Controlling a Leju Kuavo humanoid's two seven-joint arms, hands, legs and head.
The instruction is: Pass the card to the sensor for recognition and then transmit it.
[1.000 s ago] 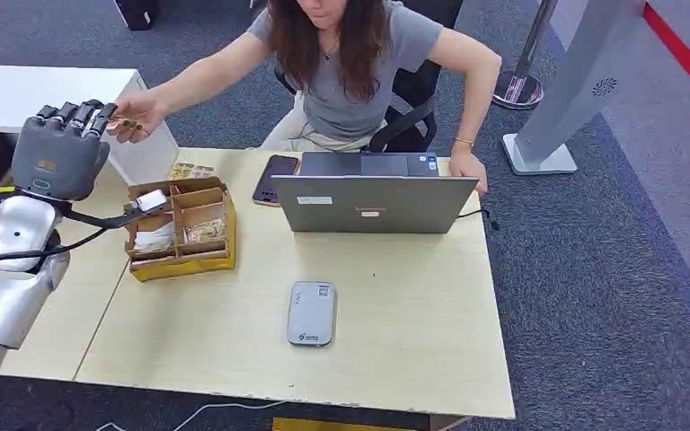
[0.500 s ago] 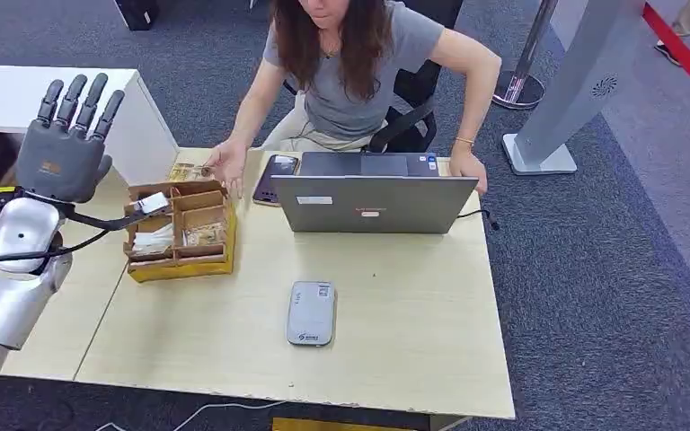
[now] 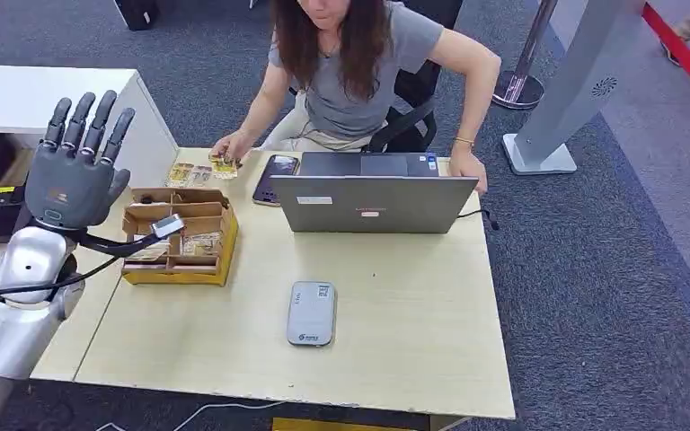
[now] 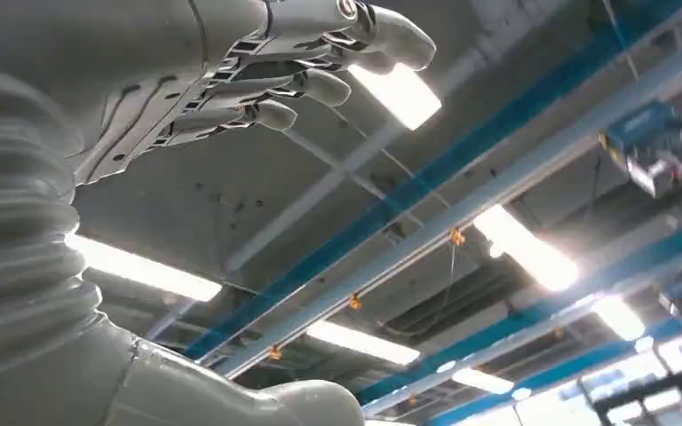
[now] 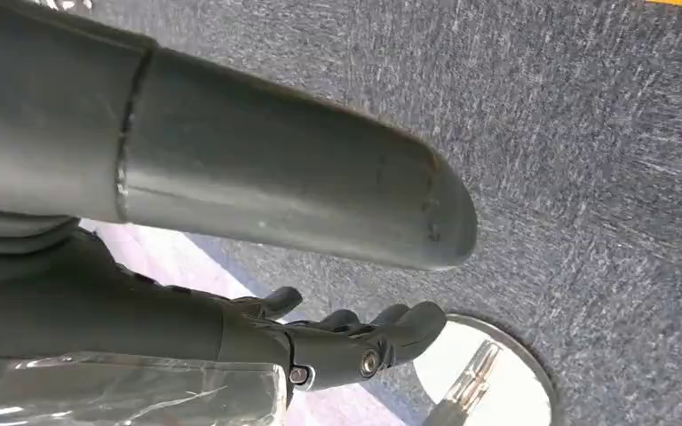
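One thin, light, stiff card (image 3: pixel 224 165), likely slick and best pinched by its edges, sits under the person's hand (image 3: pixel 232 146) at upper centre-left, while the left hand (image 3: pixel 76 171) stands spread and empty.

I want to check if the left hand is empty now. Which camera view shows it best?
The head view shows it best: the left hand is raised beside the cardboard box, fingers spread, holding nothing. The left wrist view shows its fingers from behind against ceiling lights, also empty. The right wrist view faces the carpet.
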